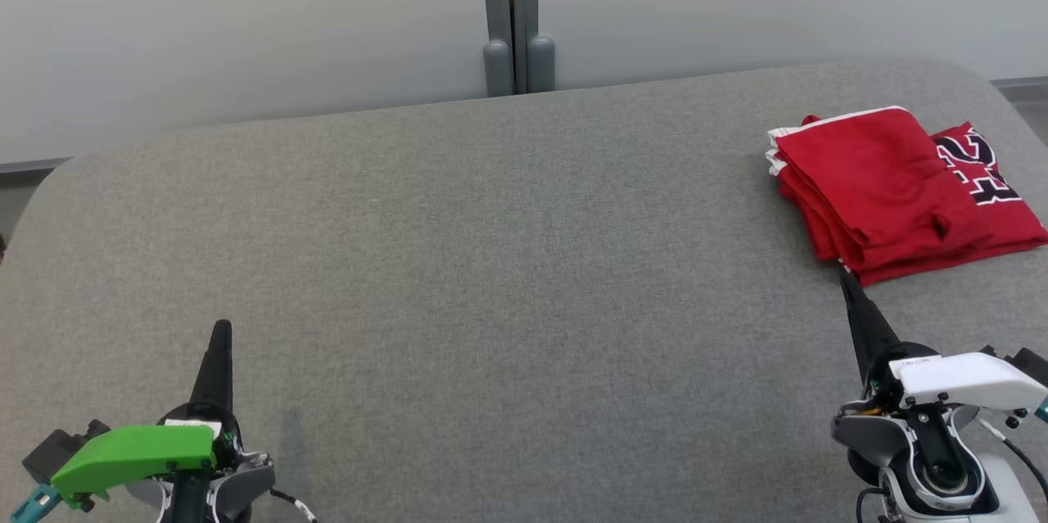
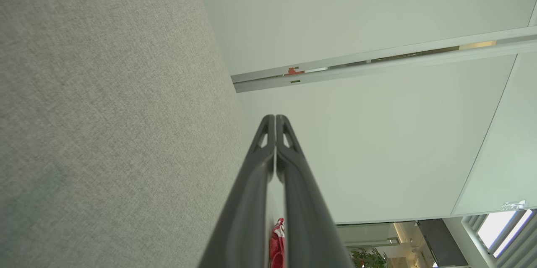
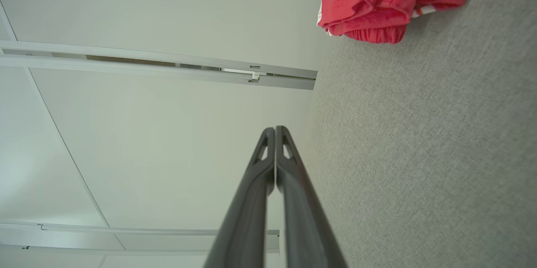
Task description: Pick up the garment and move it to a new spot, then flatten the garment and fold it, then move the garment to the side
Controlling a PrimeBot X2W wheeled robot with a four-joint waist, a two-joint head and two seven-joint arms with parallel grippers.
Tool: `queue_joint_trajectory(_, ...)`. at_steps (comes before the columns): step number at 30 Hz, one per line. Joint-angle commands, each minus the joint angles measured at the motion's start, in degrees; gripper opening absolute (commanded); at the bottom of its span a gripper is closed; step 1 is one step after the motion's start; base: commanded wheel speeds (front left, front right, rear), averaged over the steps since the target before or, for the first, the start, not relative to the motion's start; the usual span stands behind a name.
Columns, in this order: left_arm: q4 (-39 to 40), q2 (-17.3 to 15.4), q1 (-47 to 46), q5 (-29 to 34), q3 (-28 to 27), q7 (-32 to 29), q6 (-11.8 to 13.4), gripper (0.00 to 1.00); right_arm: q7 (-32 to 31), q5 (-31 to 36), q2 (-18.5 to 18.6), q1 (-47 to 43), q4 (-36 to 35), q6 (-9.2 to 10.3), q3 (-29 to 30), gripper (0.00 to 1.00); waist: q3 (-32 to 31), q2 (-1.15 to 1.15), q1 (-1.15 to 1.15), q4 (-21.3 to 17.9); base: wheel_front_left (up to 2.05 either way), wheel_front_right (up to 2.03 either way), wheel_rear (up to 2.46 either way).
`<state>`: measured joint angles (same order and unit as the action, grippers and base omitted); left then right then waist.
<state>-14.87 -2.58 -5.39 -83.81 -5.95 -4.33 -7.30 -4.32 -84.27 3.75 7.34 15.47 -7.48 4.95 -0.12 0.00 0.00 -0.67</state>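
Grey fabric tabletop (image 1: 491, 261) runs up to pale wall panels, with the folded red jersey (image 1: 892, 187) at upper right. Left claw (image 1: 221, 331) at lower left and right claw (image 1: 846, 279) at lower right are both pinched closed and empty.

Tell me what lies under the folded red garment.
The red garment rests on the grey cloth-covered table, which shows beside it. Its top fold covers part of a layer with black-and-white lettering. Whatever lies directly beneath the stack is hidden.
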Motion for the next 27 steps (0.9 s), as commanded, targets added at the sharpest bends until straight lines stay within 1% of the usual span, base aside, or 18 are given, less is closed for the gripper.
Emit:
queue_joint_trajectory(1,0.46,-0.47,-1.2,-1.42,-0.34,-0.4,-0.25,0.0,-0.39,-1.18,-0.16,-0.39,-0.6,-0.03,0.38,0.0,0.02,0.0,0.0,0.05,0.0,0.0,0.0)
queue_joint_trajectory(20,0.91,-0.51,-1.26,-8.61,-0.71,-2.29,-0.33,0.0,-2.43,-8.07,-0.92,-1.38,-1.68,-0.02,1.73,0.0,0.28,0.0,0.0,0.64,0.0,0.0,0.0)
queue_joint_trajectory(27,0.89,-0.5,-1.13,-8.71,-0.71,-2.43,-0.32,0.0,-2.43,-8.29,-0.92,-1.44,-1.69,-0.02,1.76,0.0,0.29,0.0,0.0,0.67,0.0,0.0,0.0)
